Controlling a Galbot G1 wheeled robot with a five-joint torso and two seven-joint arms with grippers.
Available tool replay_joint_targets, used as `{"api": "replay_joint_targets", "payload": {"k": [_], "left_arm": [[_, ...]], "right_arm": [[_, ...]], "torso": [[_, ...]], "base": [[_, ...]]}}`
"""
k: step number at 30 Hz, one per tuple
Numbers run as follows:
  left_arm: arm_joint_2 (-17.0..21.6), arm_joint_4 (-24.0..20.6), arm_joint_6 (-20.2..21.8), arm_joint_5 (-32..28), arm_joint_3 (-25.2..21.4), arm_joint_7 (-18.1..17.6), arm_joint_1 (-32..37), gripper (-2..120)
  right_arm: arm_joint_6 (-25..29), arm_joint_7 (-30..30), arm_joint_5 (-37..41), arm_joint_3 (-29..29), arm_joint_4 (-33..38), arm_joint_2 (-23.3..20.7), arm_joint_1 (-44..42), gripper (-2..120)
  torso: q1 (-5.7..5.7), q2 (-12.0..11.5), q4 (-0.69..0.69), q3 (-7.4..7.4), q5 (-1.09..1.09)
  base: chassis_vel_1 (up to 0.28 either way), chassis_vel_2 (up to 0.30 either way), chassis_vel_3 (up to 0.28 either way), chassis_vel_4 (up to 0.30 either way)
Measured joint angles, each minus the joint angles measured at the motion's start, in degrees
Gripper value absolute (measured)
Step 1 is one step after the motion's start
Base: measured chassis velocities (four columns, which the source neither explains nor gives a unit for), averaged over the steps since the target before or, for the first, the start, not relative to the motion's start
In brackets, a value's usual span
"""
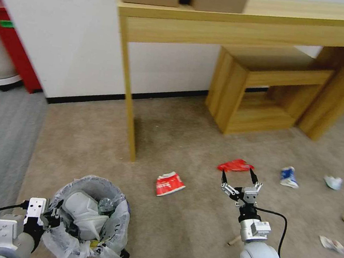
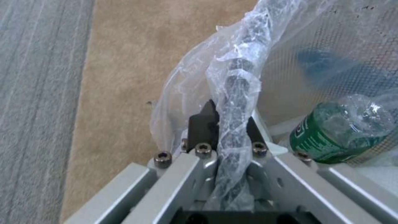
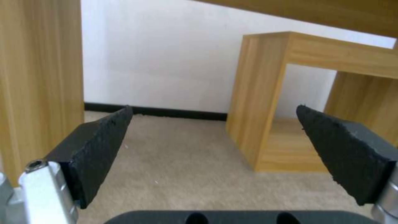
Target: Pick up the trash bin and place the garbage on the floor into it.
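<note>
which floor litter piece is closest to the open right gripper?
The red wrapper, lying just beyond the right gripper. The red-white crushed cup lies off toward the trash bin; the blue-white carton lies farther out on the other side.

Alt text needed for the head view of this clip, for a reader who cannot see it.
On beige carpet, the left gripper is shut on the rim of the trash bin, while the open right gripper hovers by a red wrapper. A crushed red-white cup and a blue-white carton lie nearby, before a wooden desk.
</note>
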Motion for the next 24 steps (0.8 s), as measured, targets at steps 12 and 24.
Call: {"api": "replay_joint_targets", "payload": {"k": [12, 24], "left_arm": [[0.36, -0.24, 0.60, -0.48, 0.27, -0.34, 0.10, 0], [0.39, 0.28, 0.61, 0.11, 0.63, -0.26, 0.15, 0]], "right_arm": [[-1.70, 0.43, 0.30, -1.15, 0.72, -0.72, 0.53, 100], [-0.78, -0.99, -0.46, -1.89, -0.54, 0.71, 0.82, 100]], "torso": [[0.00, 0.00, -0.03, 0.00, -0.01], [0.00, 0.00, -0.03, 0.00, -0.01]], "base": [[0.005, 0.003, 0.005, 0.006], [0.000, 0.000, 0.000, 0.000]]}}
